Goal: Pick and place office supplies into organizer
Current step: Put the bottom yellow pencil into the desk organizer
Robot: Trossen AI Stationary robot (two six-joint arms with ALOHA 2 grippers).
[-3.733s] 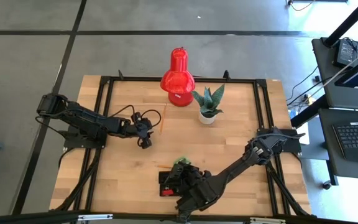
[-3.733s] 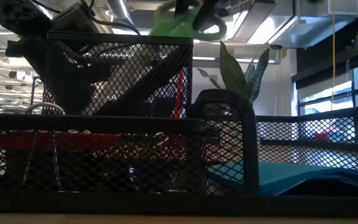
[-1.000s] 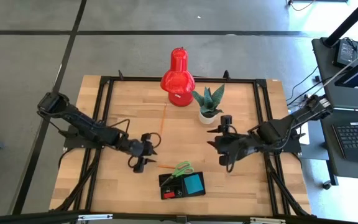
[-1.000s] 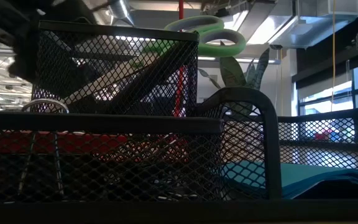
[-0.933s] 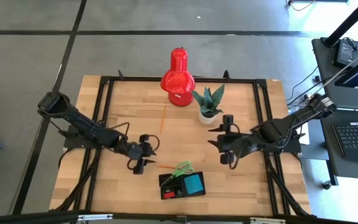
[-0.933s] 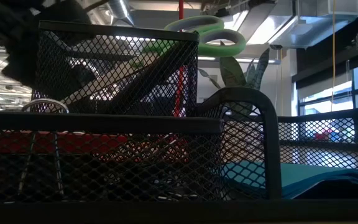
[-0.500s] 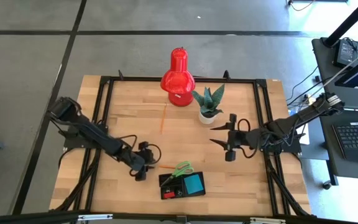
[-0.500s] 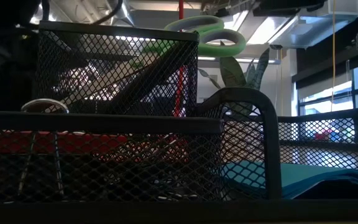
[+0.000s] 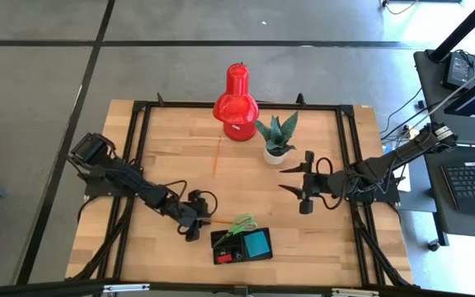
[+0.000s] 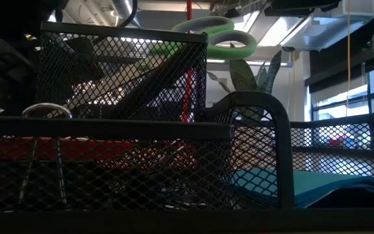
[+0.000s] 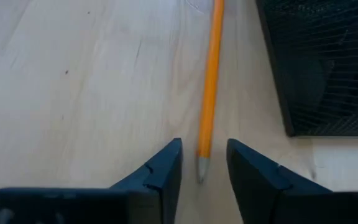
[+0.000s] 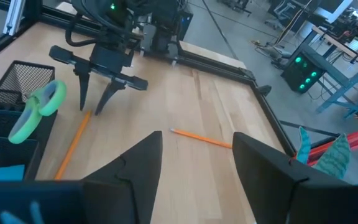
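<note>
Grey concrete surrounds our wooden tabletop (image 9: 163,132). From above, our left gripper (image 9: 195,228) hangs over a thin orange pencil (image 9: 218,221) beside the black mesh organizer (image 9: 242,246) near the front edge; our right gripper (image 9: 293,188) waits open, mid-table. At table level, green-handled scissors (image 10: 214,38) stand in the organizer. Our left wrist view shows the fingers parted astride the pencil's tip, ready to close.

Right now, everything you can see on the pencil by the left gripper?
The orange pencil is thin, plain and looks wooden, with its sharpened tip pointing at the left gripper. It lies flat on the wooden table, beside the black mesh organizer. The open fingers straddle its tip without visible contact.
</note>
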